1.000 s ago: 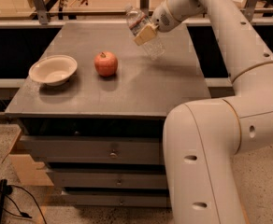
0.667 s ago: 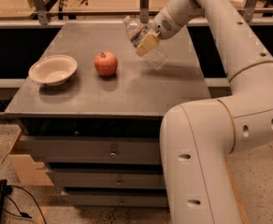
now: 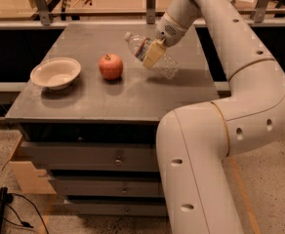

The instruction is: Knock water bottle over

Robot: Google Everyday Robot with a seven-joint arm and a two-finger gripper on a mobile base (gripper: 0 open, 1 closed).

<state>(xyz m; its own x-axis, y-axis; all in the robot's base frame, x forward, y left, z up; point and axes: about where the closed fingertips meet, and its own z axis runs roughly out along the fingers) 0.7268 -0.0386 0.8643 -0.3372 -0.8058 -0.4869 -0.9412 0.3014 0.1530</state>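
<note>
The water bottle (image 3: 165,66) is a clear ribbed plastic bottle with a dark label band. It is tilted steeply on the grey table (image 3: 108,99), with its cap end pointing up and left toward the apple and its base near the tabletop at the right. My gripper (image 3: 152,53) is right at the bottle's middle, over the label band and touching the bottle. The arm reaches in from the upper right.
A red apple (image 3: 111,66) stands left of the bottle, a short gap away. A white bowl (image 3: 55,72) sits at the table's left side. A wooden bench with small items runs behind the table. Drawers are below the tabletop.
The gripper has moved toward the camera and slightly down. The bottle has tilted further over to the left.
</note>
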